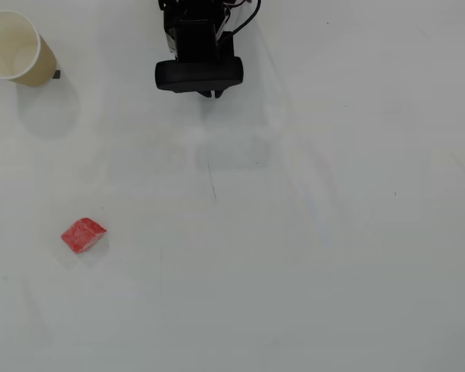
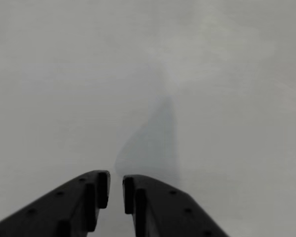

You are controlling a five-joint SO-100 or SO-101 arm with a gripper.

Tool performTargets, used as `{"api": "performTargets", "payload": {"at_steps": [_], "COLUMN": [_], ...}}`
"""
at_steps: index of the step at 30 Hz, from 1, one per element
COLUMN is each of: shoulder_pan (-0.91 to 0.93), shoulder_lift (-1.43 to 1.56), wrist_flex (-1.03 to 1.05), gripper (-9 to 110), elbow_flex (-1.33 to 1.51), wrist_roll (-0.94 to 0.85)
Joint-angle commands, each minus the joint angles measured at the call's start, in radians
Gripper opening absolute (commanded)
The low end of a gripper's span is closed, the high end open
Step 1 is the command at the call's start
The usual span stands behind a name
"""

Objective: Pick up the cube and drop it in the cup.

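The cube [image 1: 84,235], a small red block with a whitish speckle, lies on the white table at the lower left of the overhead view. At the top left corner stands the cup [image 1: 15,48], cream-tan with a white inside, upright and with nothing visible inside it. My gripper [image 1: 214,94] sits folded under the black arm at the top centre, far from both. In the wrist view the gripper [image 2: 116,181] comes in from the bottom edge, its two black fingers [image 2: 91,195] almost touching and nothing between them. Neither cube nor cup shows in that view.
The black arm body [image 1: 198,54] occupies the top centre of the overhead view. A faint dark line [image 1: 211,180] marks the white table [image 1: 333,232] just below the arm. A small dark tab [image 1: 56,74] sits beside the cup's base.
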Motion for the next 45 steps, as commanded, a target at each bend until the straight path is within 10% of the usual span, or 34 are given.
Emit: {"api": "performTargets", "payload": {"at_steps": [1, 31, 45], "shoulder_pan": [-0.014, 0.258, 0.356], "shoulder_lift": [0.031, 0.032, 0.032], "wrist_flex": [-0.097, -0.85, -0.871], "gripper": [0, 0, 0], "elbow_flex": [0.034, 0.034, 0.034], "wrist_roll": [-0.005, -0.012, -0.012]}}
